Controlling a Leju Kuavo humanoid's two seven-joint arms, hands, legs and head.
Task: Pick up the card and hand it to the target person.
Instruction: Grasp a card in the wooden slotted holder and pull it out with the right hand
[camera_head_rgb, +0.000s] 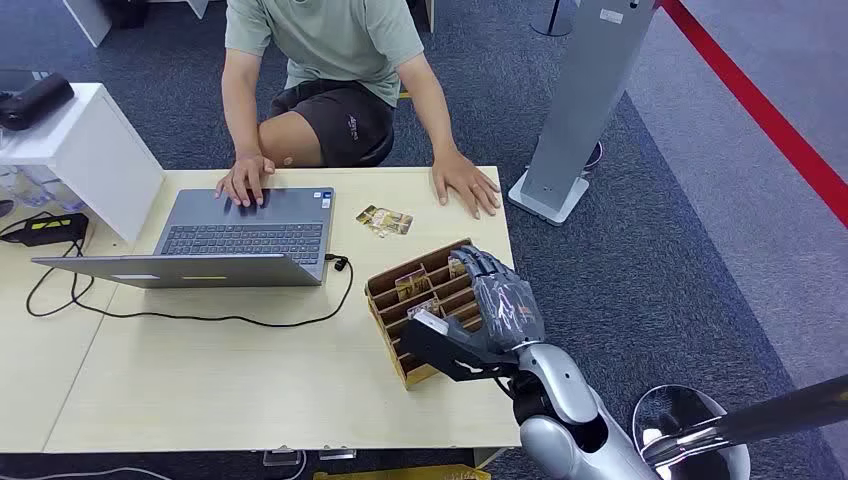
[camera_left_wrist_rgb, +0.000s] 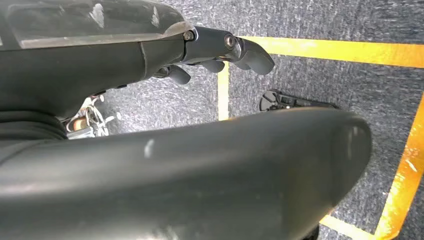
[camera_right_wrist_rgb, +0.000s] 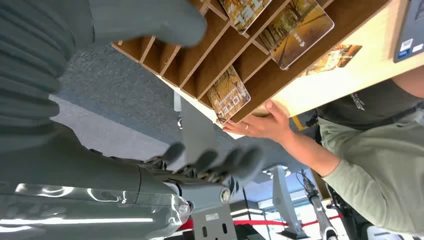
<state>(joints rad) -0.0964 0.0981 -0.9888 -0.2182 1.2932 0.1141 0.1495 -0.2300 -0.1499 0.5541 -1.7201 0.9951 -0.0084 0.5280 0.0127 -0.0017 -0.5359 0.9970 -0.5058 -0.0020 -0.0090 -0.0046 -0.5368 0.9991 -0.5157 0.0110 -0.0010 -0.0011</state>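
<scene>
Over the right end of the desk (camera_head_rgb: 250, 390) the right hand (camera_head_rgb: 495, 305) is hovering above the wooden card rack (camera_head_rgb: 425, 320), its fingers (camera_right_wrist_rgb: 210, 162) lying apart and gripping nothing, the thumb spread away from them. Several cards are sitting in the rack's slots; the one nearest the fingers is the card (camera_right_wrist_rgb: 228, 93) at the rack's far right corner, close to the person's hand (camera_head_rgb: 465, 183) that is resting flat on the desk. Two loose cards (camera_head_rgb: 385, 220) are lying on the bare desk just beyond the rack, to the right of the laptop (camera_head_rgb: 240, 240).

To do this step well, I judge the hand should be coming down with thumb and fingers on opposite faces of one card only, pinching the exposed edge that is sticking out of its slot, and lifting along the slot's line so the dividers are not dragging it.

Each card is standing on edge, leaning back in its slot; the long axis is running across the rack, roughly from near left to far right, and the printed face is pointing up and toward the robot.

Down by the floor, the left hand (camera_left_wrist_rgb: 220, 50) is hanging with its fingers extended and nothing in them.
</scene>
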